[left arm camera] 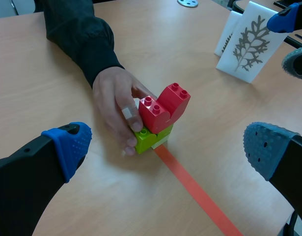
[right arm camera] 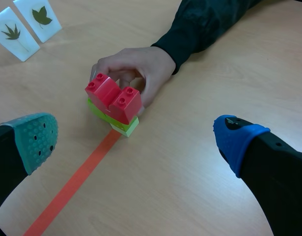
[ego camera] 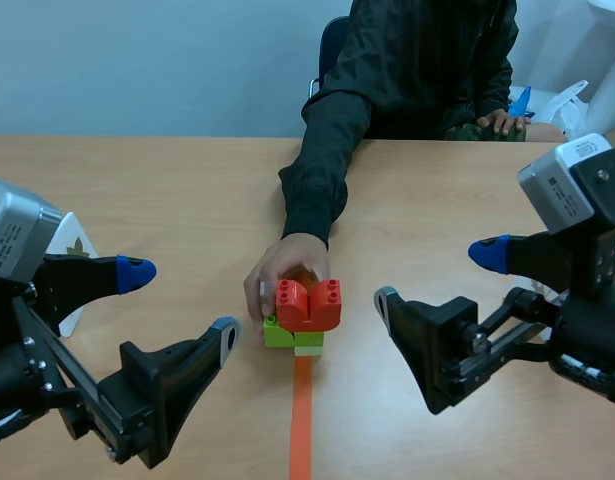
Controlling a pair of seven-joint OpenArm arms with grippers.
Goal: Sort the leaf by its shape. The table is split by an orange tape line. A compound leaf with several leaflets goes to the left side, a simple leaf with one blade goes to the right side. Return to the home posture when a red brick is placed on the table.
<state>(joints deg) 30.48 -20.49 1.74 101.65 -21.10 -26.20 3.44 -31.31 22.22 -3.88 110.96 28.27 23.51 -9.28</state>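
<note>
At the far end of the orange tape line [ego camera: 301, 420], a person's hand [ego camera: 277, 275] in a dark sleeve [ego camera: 317, 170] holds a small stack from its far left side. The stack is red bricks [ego camera: 309, 303] on top of green bricks [ego camera: 280, 333], resting on the table [ego camera: 167, 200] right on the line.

My left gripper [ego camera: 182, 302] hangs low at the near left, fingers spread wide with nothing between them. My right gripper [ego camera: 437, 276] hangs at the near right, spread the same way and just as bare. Neither touches the stack.

On the left side, well apart from the stack, two white cards stand side by side: a fingered-leaf card [right arm camera: 15, 33] with several leaflets and a lobed-leaf card [right arm camera: 41, 16] with one blade. On the right side, a feathery-leaf card [left arm camera: 246, 46] stands near my right gripper's fingers. Another white card [left arm camera: 227, 32] stands just behind it, and I cannot tell what it shows.
</note>
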